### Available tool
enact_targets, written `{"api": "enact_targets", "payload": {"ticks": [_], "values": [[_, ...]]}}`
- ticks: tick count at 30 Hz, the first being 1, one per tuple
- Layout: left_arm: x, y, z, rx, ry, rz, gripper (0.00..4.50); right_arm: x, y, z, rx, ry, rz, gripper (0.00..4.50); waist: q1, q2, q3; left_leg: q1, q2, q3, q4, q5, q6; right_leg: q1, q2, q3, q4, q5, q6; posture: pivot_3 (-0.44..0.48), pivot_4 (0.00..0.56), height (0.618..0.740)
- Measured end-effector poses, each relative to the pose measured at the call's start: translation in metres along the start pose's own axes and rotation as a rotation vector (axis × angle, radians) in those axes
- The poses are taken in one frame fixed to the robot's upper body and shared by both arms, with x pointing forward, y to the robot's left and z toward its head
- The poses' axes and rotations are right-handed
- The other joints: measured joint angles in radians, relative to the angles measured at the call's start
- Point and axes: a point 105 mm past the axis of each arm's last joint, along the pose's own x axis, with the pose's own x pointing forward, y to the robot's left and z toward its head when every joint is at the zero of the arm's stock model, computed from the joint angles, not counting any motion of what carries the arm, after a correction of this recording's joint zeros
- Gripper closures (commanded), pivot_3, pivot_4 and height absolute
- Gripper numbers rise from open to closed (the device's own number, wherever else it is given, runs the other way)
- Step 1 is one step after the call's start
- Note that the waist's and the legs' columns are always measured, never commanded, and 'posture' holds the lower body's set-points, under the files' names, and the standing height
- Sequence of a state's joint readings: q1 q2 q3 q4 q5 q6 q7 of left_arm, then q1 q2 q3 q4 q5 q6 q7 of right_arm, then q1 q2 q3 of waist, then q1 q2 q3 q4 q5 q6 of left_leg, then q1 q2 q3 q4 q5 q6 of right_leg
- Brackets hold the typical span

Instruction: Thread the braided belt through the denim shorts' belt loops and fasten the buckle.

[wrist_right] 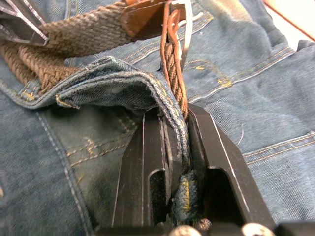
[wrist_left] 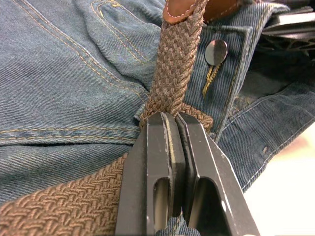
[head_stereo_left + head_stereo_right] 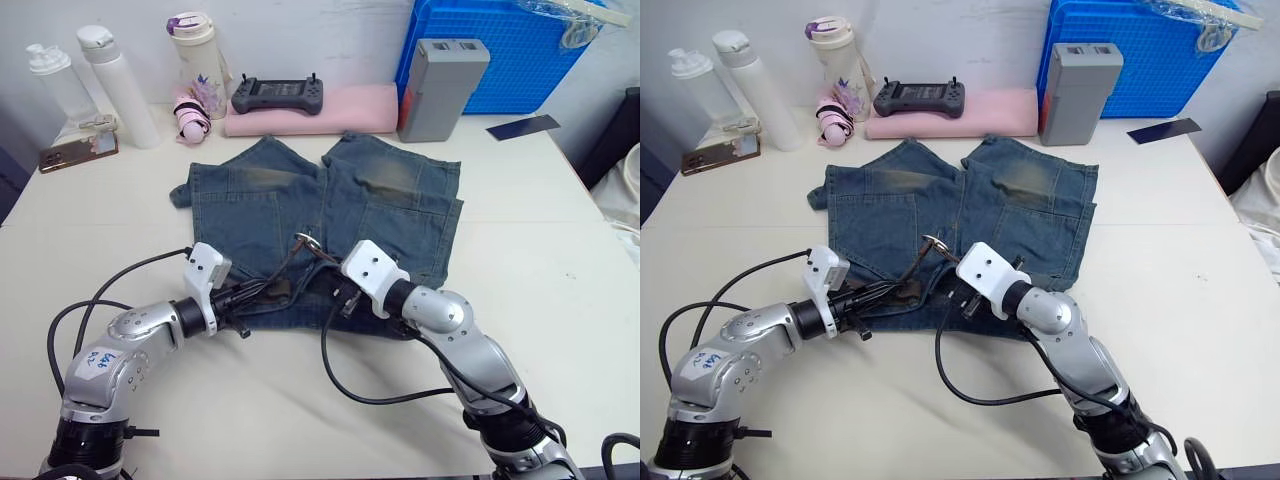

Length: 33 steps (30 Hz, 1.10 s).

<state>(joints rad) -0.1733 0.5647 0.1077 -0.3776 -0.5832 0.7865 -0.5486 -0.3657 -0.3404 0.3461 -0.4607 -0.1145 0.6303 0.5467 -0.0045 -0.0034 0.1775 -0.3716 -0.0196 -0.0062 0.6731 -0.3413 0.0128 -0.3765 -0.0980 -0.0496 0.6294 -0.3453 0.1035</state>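
The denim shorts (image 3: pixel 300 200) lie flat mid-table, waistband toward me. The braided belt (image 2: pixel 172 64) runs along that waistband, its tan leather end (image 2: pixel 183 7) beside a metal button (image 2: pixel 216 51). My left gripper (image 2: pixel 171 117) is shut on the woven strap where it lies on top of the denim. The silver buckle (image 3: pixel 305 242) stands just above the waistband between both grippers. My right gripper (image 1: pixel 174 110) is shut on the raised waistband edge, with the belt's strap (image 1: pixel 170 73) pinched edge-on alongside the denim. The belt loops are hard to make out.
Along the back edge stand several bottles (image 3: pixel 118 88), a phone (image 3: pixel 78 150), a pink folded cloth (image 3: pixel 345 110) bearing a black controller (image 3: pixel 277 95), a grey box (image 3: pixel 440 88) and a blue crate (image 3: pixel 500 50). Black cables (image 3: pixel 370 395) loop over the near table.
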Motion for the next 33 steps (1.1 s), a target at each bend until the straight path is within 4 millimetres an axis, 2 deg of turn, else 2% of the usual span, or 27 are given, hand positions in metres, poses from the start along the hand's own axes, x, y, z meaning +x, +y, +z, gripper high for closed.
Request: {"api": "enact_targets", "payload": {"ticks": [5, 20, 33], "values": [[0.009, -0.001, 0.007, -0.004, -0.011, -0.021, 4.5, -0.001, 0.001, 0.0, -0.035, -0.002, 0.016, 4.47, 0.0, 0.0, 0.0, 0.0, 0.0, 0.0, 0.0, 0.0, 0.0, 0.0, 0.0, 0.0, 0.0, 0.0, 0.0, 0.0, 0.15, 0.739], [0.007, -0.001, -0.001, -0.134, 0.025, 0.025, 4.5, 0.002, -0.005, -0.004, 0.023, 0.018, -0.043, 4.47, 0.0, 0.0, 0.0, 0.0, 0.0, 0.0, 0.001, 0.0, 0.0, 0.0, 0.0, 0.0, 0.0, 0.0, 0.0, 0.0, 0.15, 0.739], [0.019, -0.004, 0.008, -0.151, 0.01, 0.039, 4.5, 0.001, -0.002, -0.008, -0.008, 0.039, -0.017, 4.47, 0.001, 0.0, 0.0, 0.0, 0.0, 0.0, 0.001, 0.0, 0.0, 0.0, 0.0, 0.0, 0.0, 0.0, 0.0, 0.0, 0.15, 0.739]]}}
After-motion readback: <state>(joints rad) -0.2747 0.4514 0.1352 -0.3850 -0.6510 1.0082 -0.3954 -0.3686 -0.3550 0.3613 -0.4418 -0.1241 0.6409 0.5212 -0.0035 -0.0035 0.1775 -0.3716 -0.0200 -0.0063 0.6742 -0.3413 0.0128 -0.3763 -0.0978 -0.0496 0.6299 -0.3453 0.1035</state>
